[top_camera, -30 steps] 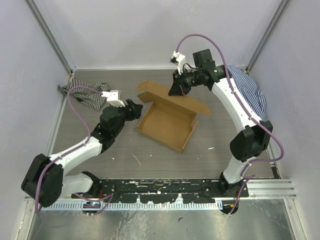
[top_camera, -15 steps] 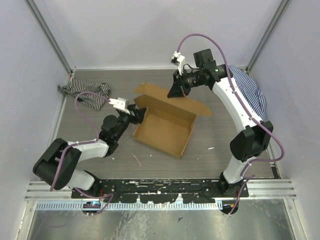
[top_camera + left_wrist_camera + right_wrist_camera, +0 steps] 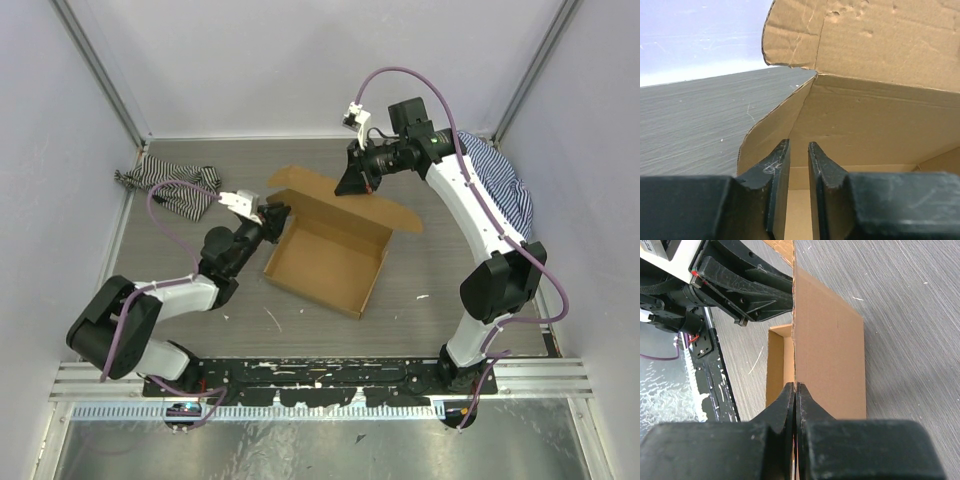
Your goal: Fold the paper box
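Paper box (image 3: 325, 255) sits in the mid of the table (image 3: 450, 265), tray part flat, open side up. Its lid (image 3: 345, 200) stands up along the tray's 12 o'clock side.

L arm lies low. It starts at the 7 o'clock corner, bends once near the table, then points toward 1 o'clock. Left claw (image 3: 278, 215) is at the box's 10 o'clock corner, right by the short side wall. In the left wrist view the 2 fingers (image 3: 777, 175) have just a thin gap, w/ the box floor showing through it. Nothing is pinched there. The tips sit just inside the side wall (image 3: 770, 135), w/ the lid rising over them.

R arm makes a big tall arch. It goes up from the 5 o'clock corner, over the 3 o'clock side, & bends back toward 9 o'clock. Right claw (image 3: 352, 185) hangs at the lid's top edge, near its mid. In the right wrist view the fingers (image 3: 782, 410) are squeezed tight on the thin lid edge.

1 striped cloth (image 3: 170, 185) lies at 10 o'clock. 1 more striped cloth (image 3: 500, 170) is at 2 o'clock, partly behind the R arm.
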`<state>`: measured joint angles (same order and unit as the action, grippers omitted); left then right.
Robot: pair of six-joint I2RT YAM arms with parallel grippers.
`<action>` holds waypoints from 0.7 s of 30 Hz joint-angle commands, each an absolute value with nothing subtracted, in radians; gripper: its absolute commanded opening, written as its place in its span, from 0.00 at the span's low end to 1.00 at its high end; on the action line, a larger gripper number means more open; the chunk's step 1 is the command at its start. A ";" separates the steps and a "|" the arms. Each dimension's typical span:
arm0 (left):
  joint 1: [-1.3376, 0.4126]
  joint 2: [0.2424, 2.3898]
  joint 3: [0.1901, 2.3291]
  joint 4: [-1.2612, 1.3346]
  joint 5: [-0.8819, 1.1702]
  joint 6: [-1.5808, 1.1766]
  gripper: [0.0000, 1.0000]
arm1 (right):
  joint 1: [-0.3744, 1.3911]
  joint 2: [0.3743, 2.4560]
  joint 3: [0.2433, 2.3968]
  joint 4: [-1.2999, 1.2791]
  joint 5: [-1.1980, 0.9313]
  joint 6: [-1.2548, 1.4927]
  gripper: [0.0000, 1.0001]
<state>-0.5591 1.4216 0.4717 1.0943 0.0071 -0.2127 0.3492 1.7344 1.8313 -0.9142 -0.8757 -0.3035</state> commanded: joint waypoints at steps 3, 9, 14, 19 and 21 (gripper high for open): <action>-0.558 1.340 0.502 1.059 0.057 -0.240 0.24 | 0.346 1.727 1.857 -0.900 -0.895 -0.293 0.01; -0.566 1.281 0.492 0.979 0.109 -0.307 0.23 | 0.347 1.756 1.873 -0.902 -0.889 -0.276 0.01; -0.566 1.276 0.458 0.982 0.023 -0.225 0.57 | 0.346 1.750 1.872 -0.902 -0.887 -0.276 0.01; -0.565 1.286 0.414 1.032 -0.163 -0.151 0.78 | 0.347 1.729 1.858 -0.902 -0.891 -0.275 0.01; -0.565 1.288 0.397 1.082 -0.182 -0.140 0.80 | 0.346 1.713 1.849 -0.900 -0.891 -0.275 0.01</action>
